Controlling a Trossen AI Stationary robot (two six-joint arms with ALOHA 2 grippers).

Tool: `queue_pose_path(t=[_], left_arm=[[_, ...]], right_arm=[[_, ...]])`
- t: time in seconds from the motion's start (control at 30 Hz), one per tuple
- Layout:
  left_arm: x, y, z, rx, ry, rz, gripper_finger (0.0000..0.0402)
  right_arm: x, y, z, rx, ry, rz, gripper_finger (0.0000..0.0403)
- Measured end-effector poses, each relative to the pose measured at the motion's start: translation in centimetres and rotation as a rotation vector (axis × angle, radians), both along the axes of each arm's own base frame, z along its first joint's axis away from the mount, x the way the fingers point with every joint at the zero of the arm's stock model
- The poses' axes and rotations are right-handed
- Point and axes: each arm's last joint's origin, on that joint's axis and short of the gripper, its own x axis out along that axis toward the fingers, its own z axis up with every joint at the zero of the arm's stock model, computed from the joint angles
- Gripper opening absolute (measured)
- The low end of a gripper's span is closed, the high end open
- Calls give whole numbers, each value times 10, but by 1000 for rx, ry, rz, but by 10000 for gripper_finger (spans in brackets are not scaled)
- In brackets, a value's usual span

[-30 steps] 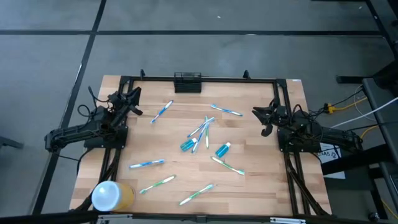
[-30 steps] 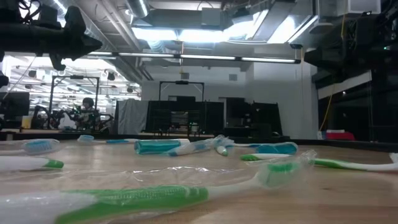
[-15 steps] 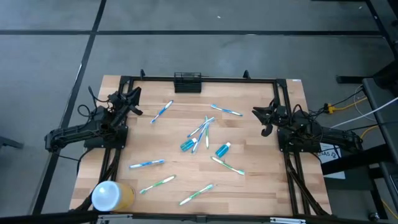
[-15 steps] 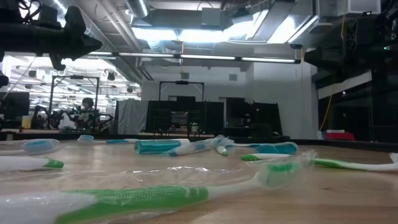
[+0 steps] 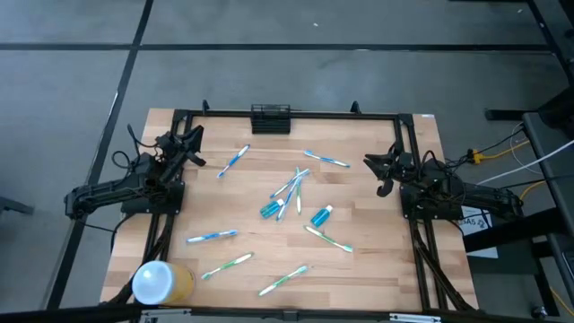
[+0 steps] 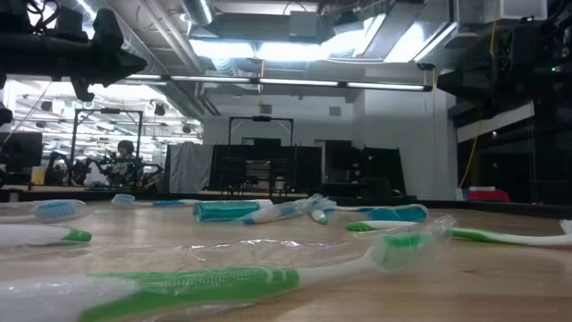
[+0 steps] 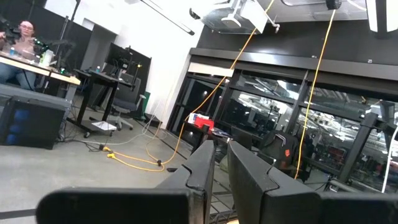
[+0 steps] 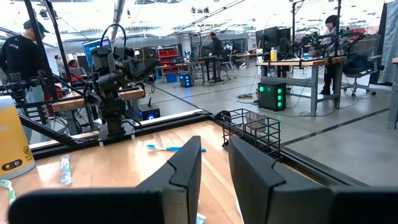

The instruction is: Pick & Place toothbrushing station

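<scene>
The toothbrushing station, a small black slotted rack (image 5: 271,117), stands on its base at the middle of the table's far edge; it also shows in the right wrist view (image 8: 252,130). Several blue and green toothbrushes (image 5: 289,188) lie flat about the table's middle. My left gripper (image 5: 193,144) waits over the left edge, its fingers (image 7: 205,168) almost together and empty. My right gripper (image 5: 381,170) waits over the right edge, its fingers (image 8: 186,171) a narrow gap apart and empty. Both are well away from the rack.
A white-and-yellow cylinder (image 5: 160,283) stands at the near left corner. A black frame (image 5: 296,113) runs along the table's far edge and sides. A wrapped green toothbrush (image 6: 223,282) lies nearest the low camera. People stand in the room beyond the table (image 8: 18,50).
</scene>
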Motion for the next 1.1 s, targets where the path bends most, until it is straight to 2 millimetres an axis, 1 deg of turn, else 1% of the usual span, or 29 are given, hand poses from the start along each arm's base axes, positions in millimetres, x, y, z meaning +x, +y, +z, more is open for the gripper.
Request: queue_pose_path(t=[0.7, 0.73, 0.83, 0.93, 1.0, 1.1], left_arm=[[0, 0, 0, 0, 0, 0, 40], [0, 0, 0, 0, 0, 0, 40], [0, 0, 0, 0, 0, 0, 40], [0, 0, 0, 0, 0, 0, 40], [0, 0, 0, 0, 1, 0, 40], [0, 0, 0, 0, 0, 0, 40]], right_arm=[[0, 0, 0, 0, 0, 0, 84], [0, 0, 0, -22, 6, -3, 84], [-1, -1, 3, -226, 55, -49, 84], [-1, -1, 2, -375, 117, -72, 84], [-1, -1, 2, -426, 137, -78, 84], [-1, -1, 2, -437, 141, -78, 84]])
